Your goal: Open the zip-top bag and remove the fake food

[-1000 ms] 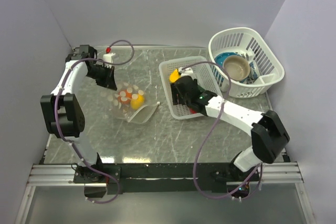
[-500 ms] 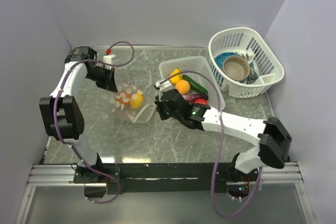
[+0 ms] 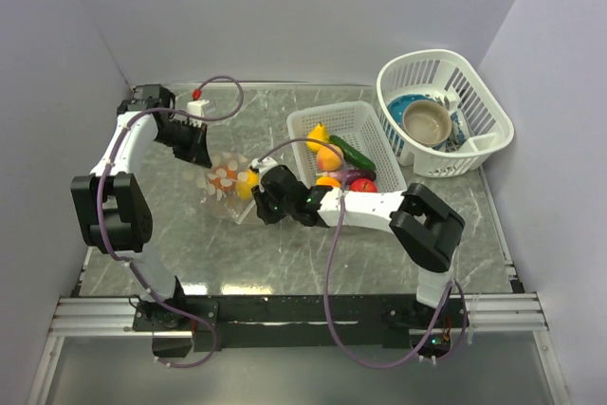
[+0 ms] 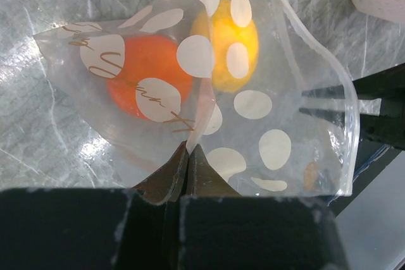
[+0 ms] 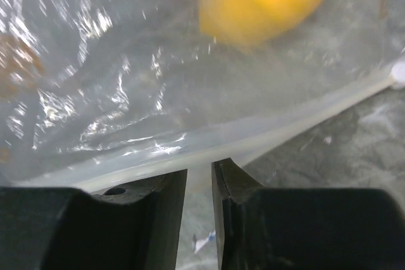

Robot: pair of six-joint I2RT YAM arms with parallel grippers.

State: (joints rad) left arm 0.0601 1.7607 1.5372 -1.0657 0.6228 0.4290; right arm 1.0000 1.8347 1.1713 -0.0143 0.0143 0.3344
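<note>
Gleaming grey marbled table [image 3: 285,248] holds the zip-top bag [image 3: 226,187] between lilac walls [image 3: 285,7].

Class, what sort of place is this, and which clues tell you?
Probably a robot lab cell, not a kitchen: plain walls box in a marbled table, a left arm and right arm are mounted at its near edge, and the fake food is glossy toy fruit.
</note>
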